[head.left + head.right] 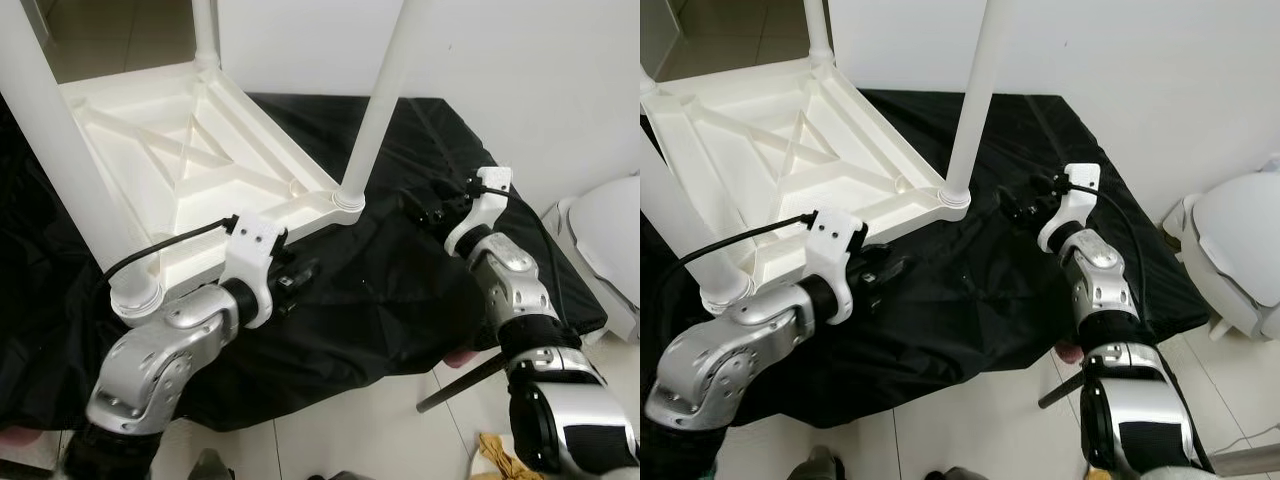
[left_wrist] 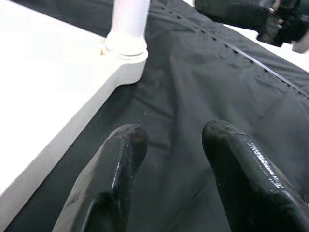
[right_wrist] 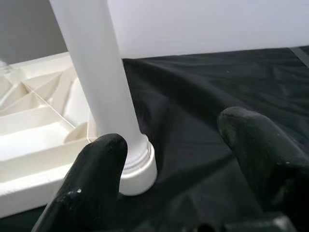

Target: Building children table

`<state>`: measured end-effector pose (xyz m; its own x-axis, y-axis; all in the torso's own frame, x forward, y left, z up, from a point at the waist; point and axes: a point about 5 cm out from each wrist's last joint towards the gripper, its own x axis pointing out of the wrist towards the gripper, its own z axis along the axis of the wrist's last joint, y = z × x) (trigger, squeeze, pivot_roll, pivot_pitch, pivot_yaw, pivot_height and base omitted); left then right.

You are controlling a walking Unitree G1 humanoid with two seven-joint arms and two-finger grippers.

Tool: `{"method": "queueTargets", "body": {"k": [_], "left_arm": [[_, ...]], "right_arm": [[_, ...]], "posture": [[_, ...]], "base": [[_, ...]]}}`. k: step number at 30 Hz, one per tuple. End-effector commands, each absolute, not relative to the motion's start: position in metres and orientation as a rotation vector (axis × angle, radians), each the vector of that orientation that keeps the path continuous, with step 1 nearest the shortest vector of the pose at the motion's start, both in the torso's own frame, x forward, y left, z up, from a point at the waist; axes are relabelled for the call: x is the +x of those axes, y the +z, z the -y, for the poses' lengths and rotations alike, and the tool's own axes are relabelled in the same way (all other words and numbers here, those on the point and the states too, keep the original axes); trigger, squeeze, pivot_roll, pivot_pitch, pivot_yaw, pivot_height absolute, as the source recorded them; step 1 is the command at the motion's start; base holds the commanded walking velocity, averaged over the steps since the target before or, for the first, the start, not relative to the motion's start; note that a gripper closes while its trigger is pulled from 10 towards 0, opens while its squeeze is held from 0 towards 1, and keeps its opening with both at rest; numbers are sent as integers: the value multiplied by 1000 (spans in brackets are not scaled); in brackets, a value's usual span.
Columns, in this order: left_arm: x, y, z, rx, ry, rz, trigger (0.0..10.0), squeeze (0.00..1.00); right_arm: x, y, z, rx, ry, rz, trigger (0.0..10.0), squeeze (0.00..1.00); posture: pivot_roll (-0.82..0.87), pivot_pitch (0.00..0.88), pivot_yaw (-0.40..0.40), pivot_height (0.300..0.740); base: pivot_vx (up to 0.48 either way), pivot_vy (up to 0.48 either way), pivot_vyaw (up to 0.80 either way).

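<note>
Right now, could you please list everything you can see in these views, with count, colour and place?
Table top: one, white, upside down on the black cloth.
Table legs: four, white, standing up from its corners.
Cloth: one, black, spread over a table.
Rod: one, dark, on the tiles at the cloth's edge.
Yellow rag: one, on the tiles near the right arm.
Left gripper: open, above the cloth beside the table top.
Right gripper: open, facing the nearest leg's base.

Head views downward; wrist views close.
</note>
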<state>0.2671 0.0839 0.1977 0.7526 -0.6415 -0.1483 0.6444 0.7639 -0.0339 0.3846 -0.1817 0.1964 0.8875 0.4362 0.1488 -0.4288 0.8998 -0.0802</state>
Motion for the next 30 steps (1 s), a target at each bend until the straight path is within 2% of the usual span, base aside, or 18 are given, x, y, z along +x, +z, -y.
{"method": "queueTargets", "body": {"k": [1,13,16,28,30], "left_arm": [[268,197,-80,41,-705,-153,10000,0],[274,219,-65,87,-756,-84,10000,0],[274,226,-61,94,-769,-64,10000,0],[266,232,-54,101,-781,-64,10000,0],[262,232,-55,95,-767,-76,10000,0]], "right_arm": [[386,194,180,-49,458,155,10000,0],[400,207,155,-58,539,149,10000,0],[405,219,148,-68,541,160,10000,0],[414,242,125,-65,562,159,10000,0],[416,251,113,-55,593,162,10000,0]], "posture": [[68,100,-96,740],[108,154,-106,740],[123,190,-110,740],[185,258,-120,740],[205,274,-120,740]], "base": [[0,0,0],[0,0,0],[0,0,0],[0,0,0],[0,0,0]]}}
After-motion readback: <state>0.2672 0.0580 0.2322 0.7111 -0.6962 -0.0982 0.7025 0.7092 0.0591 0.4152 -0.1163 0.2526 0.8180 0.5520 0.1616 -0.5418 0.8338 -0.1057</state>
